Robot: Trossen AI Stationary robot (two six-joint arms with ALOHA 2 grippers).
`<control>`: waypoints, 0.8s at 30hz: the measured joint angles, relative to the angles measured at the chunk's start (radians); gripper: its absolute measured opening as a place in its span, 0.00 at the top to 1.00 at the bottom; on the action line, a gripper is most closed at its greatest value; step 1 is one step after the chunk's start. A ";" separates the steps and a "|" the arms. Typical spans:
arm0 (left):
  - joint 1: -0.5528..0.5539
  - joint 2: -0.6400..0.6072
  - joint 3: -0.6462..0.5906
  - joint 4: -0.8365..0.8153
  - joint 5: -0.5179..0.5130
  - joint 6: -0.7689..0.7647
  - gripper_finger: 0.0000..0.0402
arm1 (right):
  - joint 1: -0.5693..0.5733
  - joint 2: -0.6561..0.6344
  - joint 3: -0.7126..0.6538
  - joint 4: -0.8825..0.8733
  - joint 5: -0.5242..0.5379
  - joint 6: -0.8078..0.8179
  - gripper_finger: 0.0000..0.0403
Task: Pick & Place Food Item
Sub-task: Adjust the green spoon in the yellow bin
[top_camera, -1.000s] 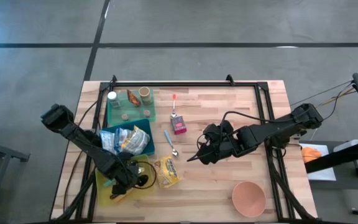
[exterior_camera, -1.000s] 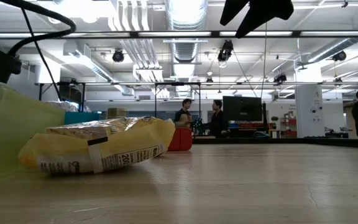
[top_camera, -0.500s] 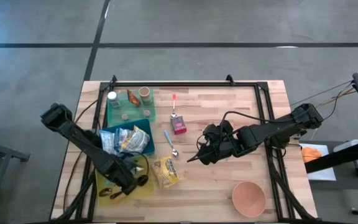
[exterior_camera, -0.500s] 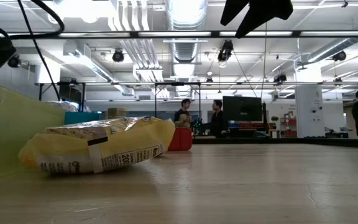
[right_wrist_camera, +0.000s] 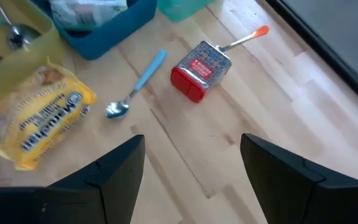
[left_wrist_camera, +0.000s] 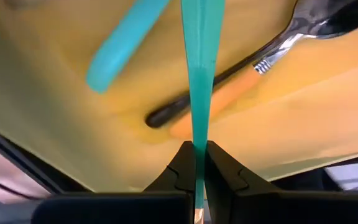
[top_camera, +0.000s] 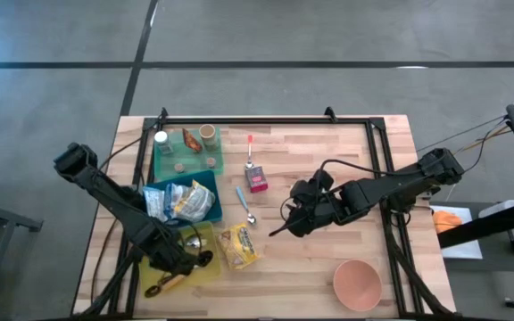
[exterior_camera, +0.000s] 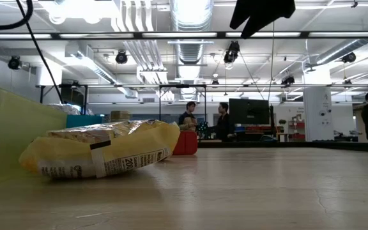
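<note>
The left gripper [left_wrist_camera: 194,163], pinched on a thin teal utensil handle [left_wrist_camera: 199,74], has drifted toward seven o'clock over the yellow-green tray [top_camera: 205,267]. The right gripper [right_wrist_camera: 191,180] hovers wide open, empty, mid-table. The yellow crinkly snack bag [top_camera: 239,247] lies untouched at six o'clock.

Lab hall: exposed ducts [exterior_camera: 187,25], monitors [exterior_camera: 248,112]

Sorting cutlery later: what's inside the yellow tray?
The flat yellow plastic tray holds an orange-handled metal utensil, a black-handled one and a light-blue handle; the left pincer is gripping a teal handle.
</note>
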 joint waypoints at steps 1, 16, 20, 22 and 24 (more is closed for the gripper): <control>0.000 -0.002 0.000 0.008 0.001 -0.041 0.97 | -0.003 0.000 0.000 -0.008 0.004 -0.015 0.35; 0.220 0.010 0.037 -0.093 -0.008 -0.308 0.97 | -0.034 -0.072 -0.001 -0.311 0.116 -0.236 0.35; 0.293 0.047 0.038 -0.076 -0.039 -0.309 0.97 | -0.004 -0.184 -0.001 -0.294 0.099 -0.278 0.35; 0.308 0.077 0.039 -0.080 -0.048 -0.313 0.97 | 0.002 -0.250 -0.001 -0.286 0.097 -0.262 0.35; 0.322 0.116 0.040 -0.061 -0.053 -0.319 0.97 | 0.007 -0.313 -0.001 -0.273 0.097 -0.265 0.35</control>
